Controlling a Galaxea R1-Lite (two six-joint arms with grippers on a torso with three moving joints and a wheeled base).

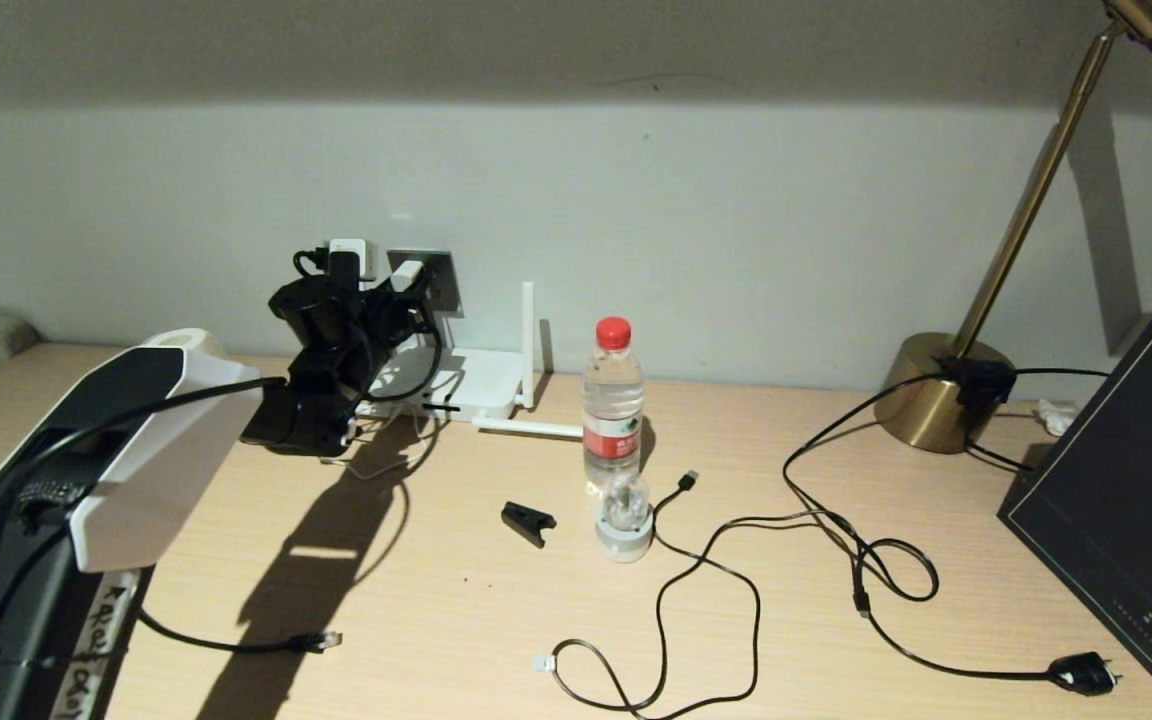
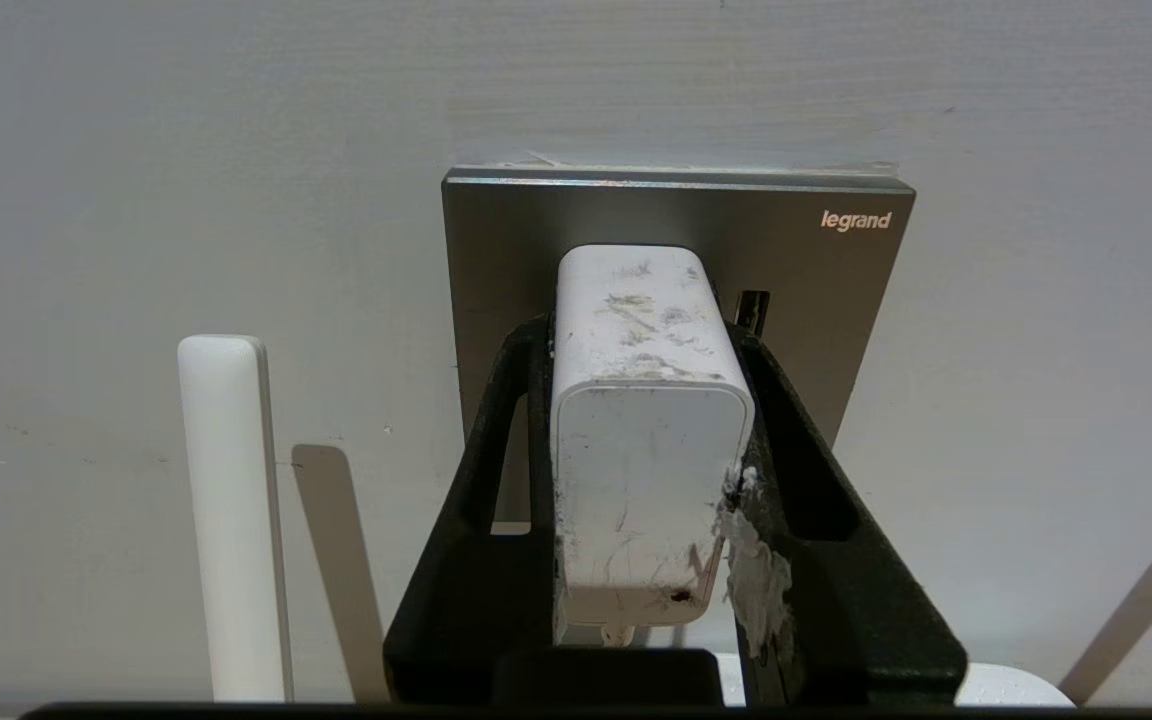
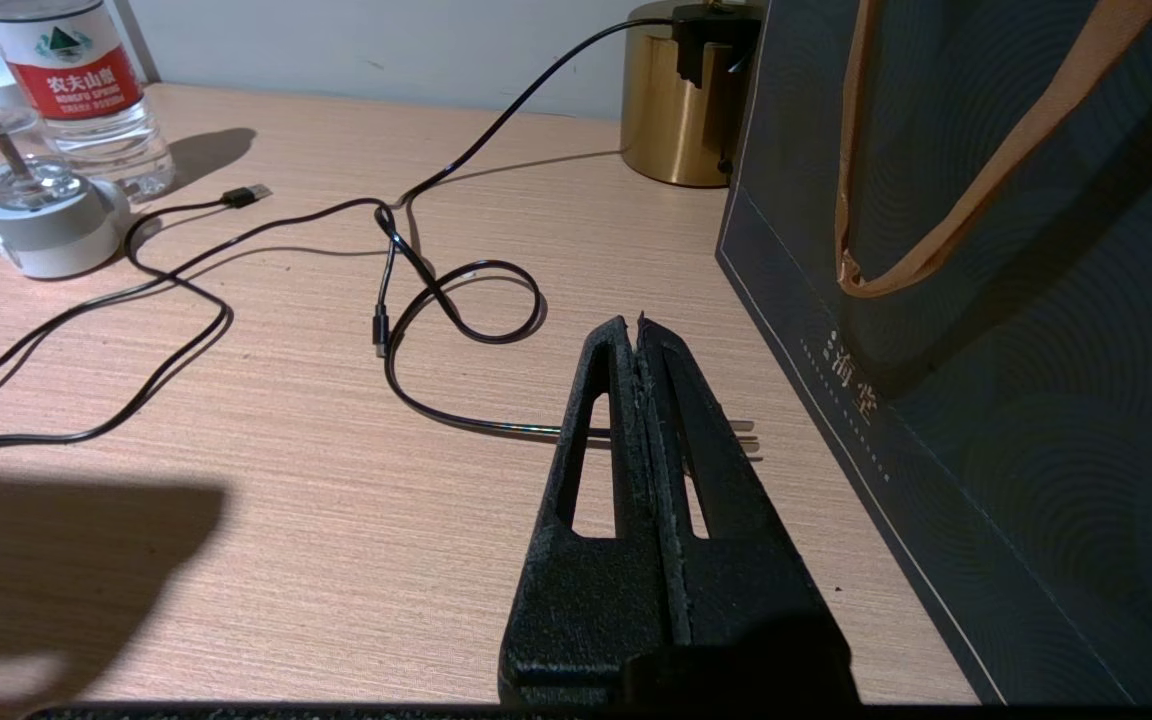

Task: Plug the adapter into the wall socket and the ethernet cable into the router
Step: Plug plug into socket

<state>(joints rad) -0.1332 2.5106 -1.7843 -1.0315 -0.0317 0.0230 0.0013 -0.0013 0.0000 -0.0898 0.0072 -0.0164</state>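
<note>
L gripper (image 2: pixel 648 400) clamped on adapter (image 2: pixel 648 420), pressed vs wall socket (image 2: pixel 816 290); R gripper (image 3: pixel 639 330) closed.

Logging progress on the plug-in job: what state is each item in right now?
adapter: held by the left gripper against the wall socket.
ethernet cable: plug loose on the desk, not in the router.
right gripper: shut, empty, above the desk.
water bottle: upright, capped.
</note>
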